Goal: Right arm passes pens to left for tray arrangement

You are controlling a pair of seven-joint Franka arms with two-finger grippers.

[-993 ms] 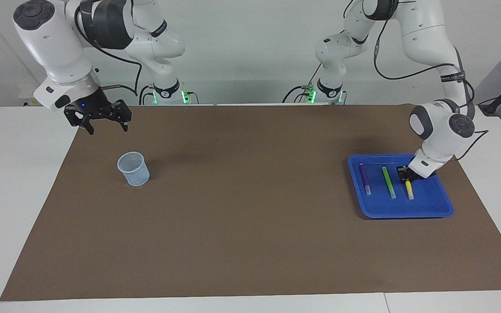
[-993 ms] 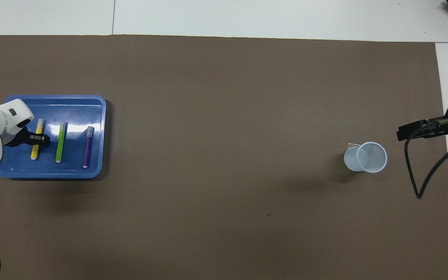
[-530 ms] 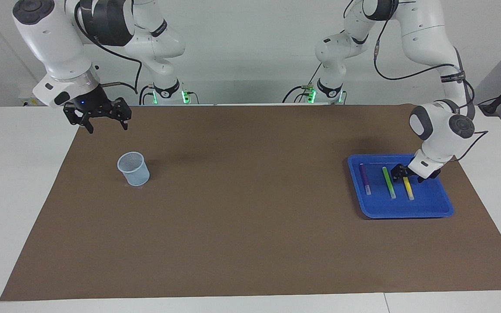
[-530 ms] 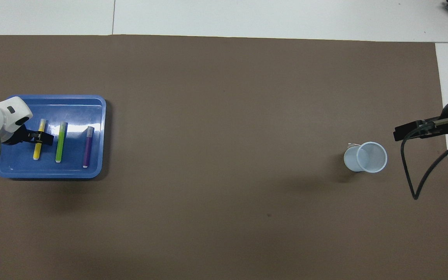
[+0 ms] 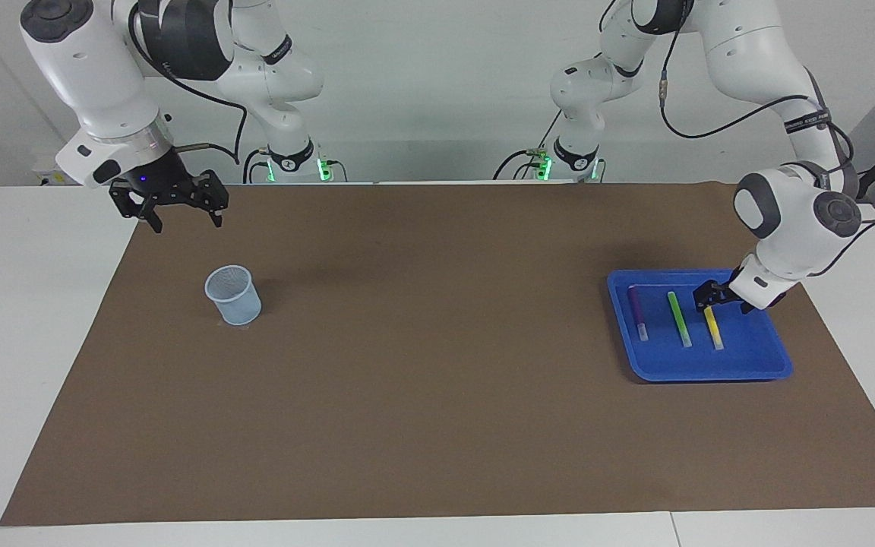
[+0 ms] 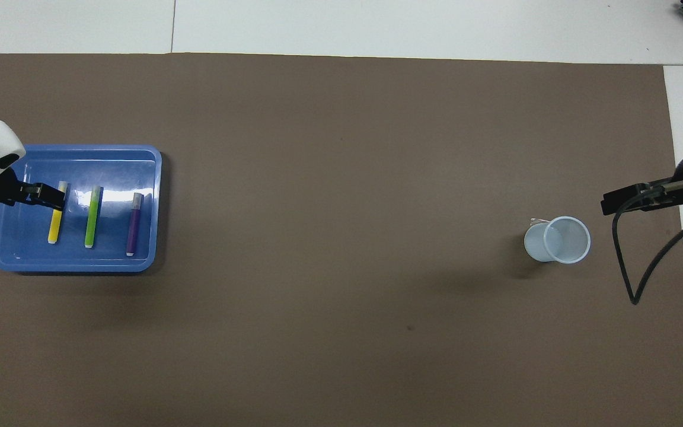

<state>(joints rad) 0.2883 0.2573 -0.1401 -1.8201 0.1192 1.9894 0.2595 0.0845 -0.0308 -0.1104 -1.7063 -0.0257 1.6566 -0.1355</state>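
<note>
The blue tray (image 5: 703,372) (image 6: 74,264) sits on the brown mat at the left arm's end of the table. Three pens lie side by side in it: purple (image 5: 638,311) (image 6: 134,225), green (image 5: 678,319) (image 6: 91,216) and yellow (image 5: 713,328) (image 6: 55,222). My left gripper (image 5: 720,301) (image 6: 45,194) hangs open just over the tray, above one end of the yellow pen and holding nothing. My right gripper (image 5: 187,220) (image 6: 632,198) waits open and empty in the air over the mat's edge at the right arm's end.
A small pale blue mesh cup (image 5: 233,295) (image 6: 558,239) stands upright on the mat near the right gripper. The brown mat (image 5: 437,380) covers most of the white table. A black cable (image 6: 638,284) loops down from the right arm.
The left gripper opened off the yellow pen, which stays lying in the tray, then lifted and drew back toward the tray's outer rim. The right gripper barely shifted.
</note>
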